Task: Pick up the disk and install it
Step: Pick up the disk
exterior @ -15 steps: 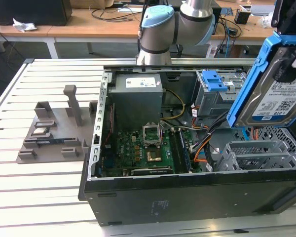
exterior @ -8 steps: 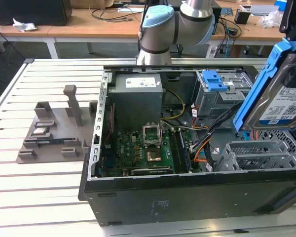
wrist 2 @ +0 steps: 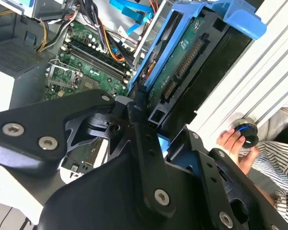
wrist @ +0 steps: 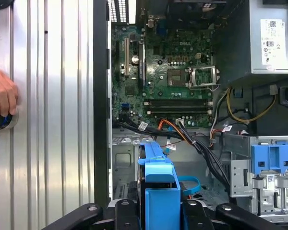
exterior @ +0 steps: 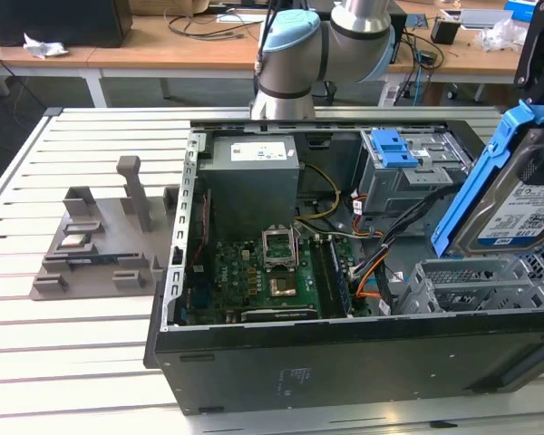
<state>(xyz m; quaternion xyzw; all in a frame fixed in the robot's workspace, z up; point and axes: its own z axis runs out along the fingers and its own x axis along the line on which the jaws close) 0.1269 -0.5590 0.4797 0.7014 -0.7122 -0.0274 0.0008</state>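
At the exterior view's left, a grey moulded plastic fixture [exterior: 100, 240] with upright posts lies on the ribbed, pale metal table [exterior: 72, 353]. Next to it is the open black computer case [exterior: 344, 367], a matte steel shell lying on its side. The arm [exterior: 317, 45], a smooth silver tube with a pale blue joint cap, stands behind the case. Inside, a boxy grey power supply [exterior: 252, 181] with a white sticker sits beside the green motherboard [exterior: 254, 285], which has a square metal socket [exterior: 281, 243]. Further right, a grey sheet-metal drive cage [exterior: 408, 172] carries a blue plastic latch [exterior: 392, 145], and bundled black, orange and yellow cables [exterior: 372, 272] run below it. At the exterior view's right is the disk [exterior: 517, 195], a flat silver rectangle with a white-and-blue label, framed by blue plastic rails. It hangs tilted over a perforated grey metal bay [exterior: 471, 285] in the case's corner. In the first wrist view the gripper [wrist: 159, 213] is clamped on the disk, its 2 black fingers [wrist: 127, 213] pressing the blue rails from either side. The second wrist view shows the disk's dark connector edge [wrist 2: 182, 67]. On the table beside the case, a person's hand [wrist: 1, 98] rests on a small round black knob [wrist: 0, 122] with a blue ring, and a striped sleeve [wrist 2: 273, 167] shows in the second wrist view
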